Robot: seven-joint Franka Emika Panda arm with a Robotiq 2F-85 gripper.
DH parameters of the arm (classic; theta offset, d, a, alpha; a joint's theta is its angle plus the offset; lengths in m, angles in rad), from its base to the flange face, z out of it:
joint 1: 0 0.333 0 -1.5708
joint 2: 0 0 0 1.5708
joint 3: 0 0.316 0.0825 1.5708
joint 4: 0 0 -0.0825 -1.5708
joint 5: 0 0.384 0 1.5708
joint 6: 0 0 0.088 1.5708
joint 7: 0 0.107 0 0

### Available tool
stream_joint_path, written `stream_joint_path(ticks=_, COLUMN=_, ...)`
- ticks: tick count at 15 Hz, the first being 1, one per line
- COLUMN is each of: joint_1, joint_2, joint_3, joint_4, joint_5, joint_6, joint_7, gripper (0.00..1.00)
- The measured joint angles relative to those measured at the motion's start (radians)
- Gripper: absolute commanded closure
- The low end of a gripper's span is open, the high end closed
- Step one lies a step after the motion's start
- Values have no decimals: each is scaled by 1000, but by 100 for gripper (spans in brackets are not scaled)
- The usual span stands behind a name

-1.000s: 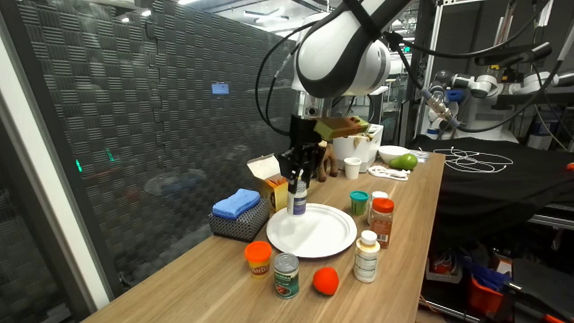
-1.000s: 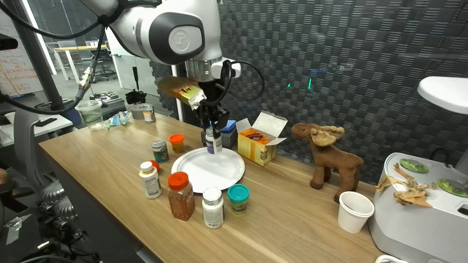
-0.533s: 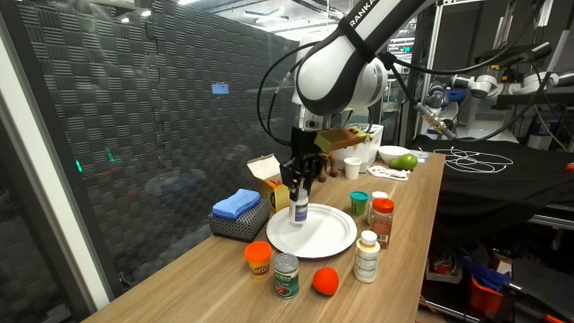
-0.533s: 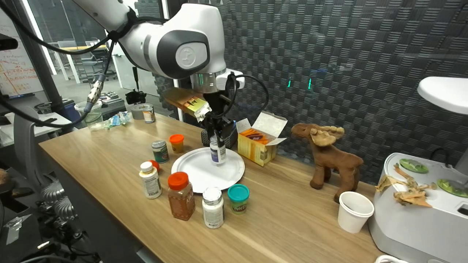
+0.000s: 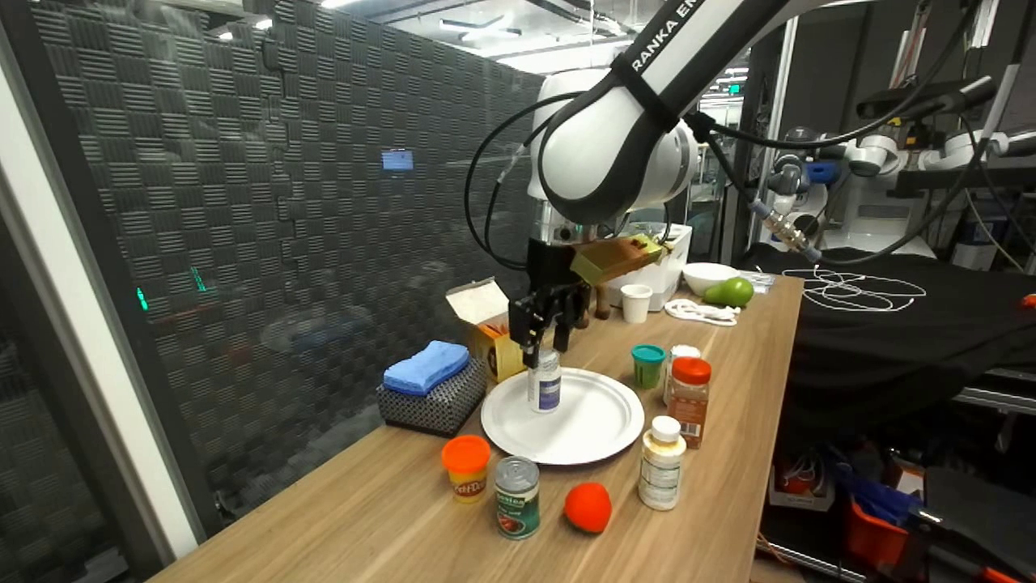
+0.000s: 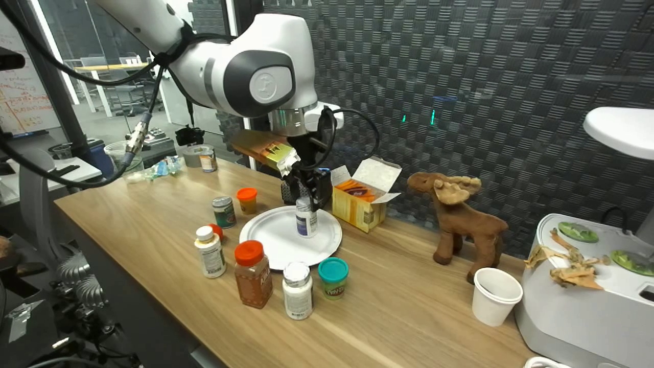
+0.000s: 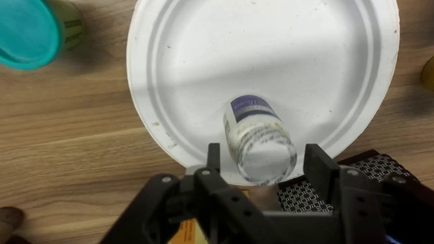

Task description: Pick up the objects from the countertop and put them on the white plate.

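Wrist view: a purple-labelled bottle (image 7: 252, 127) is seen between the parted jaws of the gripper (image 7: 262, 156), a gap shown on each side, so nothing appears to be gripped. In both exterior views the bottle is seen upright on the white plate (image 7: 264, 61), beneath the gripper; one item is judged placed. Around the plate, well apart from the gripper, seven items are yet to be moved from the countertop (image 6: 398, 286): teal-lidded tub (image 6: 333, 281), white jar (image 6: 298, 295), red-lidded jar (image 6: 253, 278), white-capped bottle (image 5: 661, 465), orange ball (image 5: 588, 508), green can (image 5: 517, 502), orange-lidded tub (image 5: 466, 470).

ceiling lights (image 5: 492, 34): bright | white plate (image 7: 210, 51): soft shadow across | wrist view: hand (image 7: 262, 153) blurred
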Motion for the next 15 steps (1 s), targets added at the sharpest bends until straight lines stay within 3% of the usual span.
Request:
stream_joint_path(ticks=6, joint_1=-26, joint_2=-93, joint_3=-34, joint_4=-28, joint_5=10, joint_6=18, joint_7=15, gripper=0)
stream_joint_path(ticks=15, joint_1=-102, joint_2=-376, joint_3=-118, joint_4=-311, joint_5=-5, joint_6=15, joint_7=139, gripper=0)
